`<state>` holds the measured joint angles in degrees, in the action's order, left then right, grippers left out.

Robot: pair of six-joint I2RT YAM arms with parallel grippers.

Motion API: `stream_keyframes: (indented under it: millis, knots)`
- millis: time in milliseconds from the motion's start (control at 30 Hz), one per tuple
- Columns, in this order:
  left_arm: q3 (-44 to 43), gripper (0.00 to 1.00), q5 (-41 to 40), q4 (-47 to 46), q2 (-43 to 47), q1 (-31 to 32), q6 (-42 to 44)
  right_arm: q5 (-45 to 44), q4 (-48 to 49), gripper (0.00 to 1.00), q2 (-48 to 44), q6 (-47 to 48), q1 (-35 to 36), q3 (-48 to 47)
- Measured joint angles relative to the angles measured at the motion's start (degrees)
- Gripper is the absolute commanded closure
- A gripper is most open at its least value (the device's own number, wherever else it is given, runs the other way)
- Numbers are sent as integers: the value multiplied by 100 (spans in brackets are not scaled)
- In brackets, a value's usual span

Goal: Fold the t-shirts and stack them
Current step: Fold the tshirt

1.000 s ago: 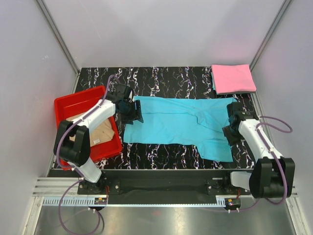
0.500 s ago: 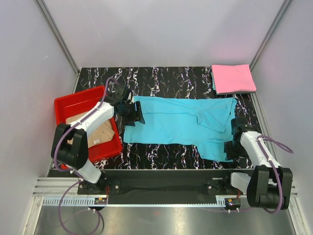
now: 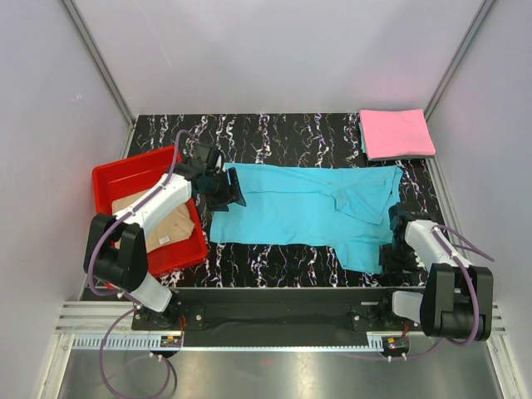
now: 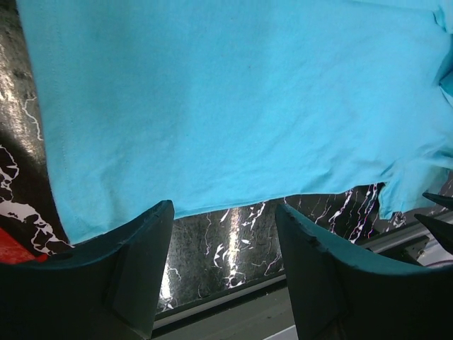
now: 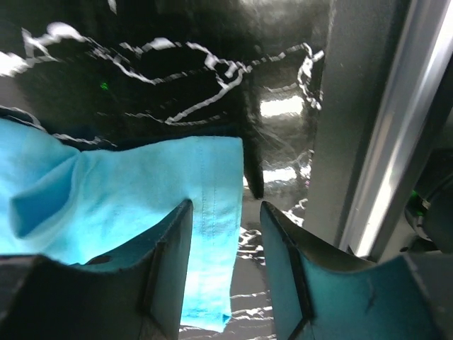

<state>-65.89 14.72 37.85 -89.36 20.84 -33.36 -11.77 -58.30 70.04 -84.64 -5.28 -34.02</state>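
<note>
While the turquoise t-shirt (image 3: 307, 212) lies spread out across the marbled table (image 3: 274, 133), the left gripper (image 4: 223, 212) hovers at its left edge, jaws wide apart and holding nothing. The right gripper (image 5: 225, 209) sits low at the near-right sleeve with jaws parted — the hem lies between its 2 fingers, unclamped. Pink t-shirt (image 3: 396, 133): folded, far-right corner. Tan t-shirt (image 3: 170, 224): inside the red tray (image 3: 125, 174), left side.

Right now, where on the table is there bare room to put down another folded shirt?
The back strip of the table is bare, between the blue shirt and the back edge, left of the pink shirt. A narrow strip runs along the front edge. The left is crowded by the red tray.
</note>
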Motion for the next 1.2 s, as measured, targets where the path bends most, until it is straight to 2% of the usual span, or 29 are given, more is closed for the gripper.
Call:
stream_keyframes:
  millis: [200, 300, 333, 400, 533, 633, 800, 967, 1067, 1200]
  knots:
    - [-179, 35, -122, 46, 2, 0, -125, -205, 15, 53, 22, -122, 0, -37]
    - [-227, 35, -153, 63, 4, 0, -162, -330, 15, 61, 22, -160, 0, -46]
    - [-227, 35, -162, 66, 7, 0, -170, -380, 15, 71, 22, -177, 0, -46]
    - [-227, 35, -214, 81, 7, 0, -190, -424, 15, 80, 22, -214, 0, -46]
    - [-227, 35, -317, 111, 70, 0, -254, -520, 15, 83, 28, -245, 0, -48]
    - [-227, 35, -339, 109, 153, -2, -284, -535, 15, 80, 105, -243, 0, -87]
    - [-229, 35, -326, 107, 168, -7, -330, -496, 81, 61, 166, -210, 0, -136]
    - [-234, 36, -210, 83, 166, -7, -378, -437, 125, 53, -101, -269, 0, -107]
    - [-234, 36, -55, -15, 162, -7, -400, -422, 133, 50, -291, -310, 0, -85]
    - [-234, 36, 144, -129, 114, -7, -402, -415, 144, 53, -223, -363, 2, -83]
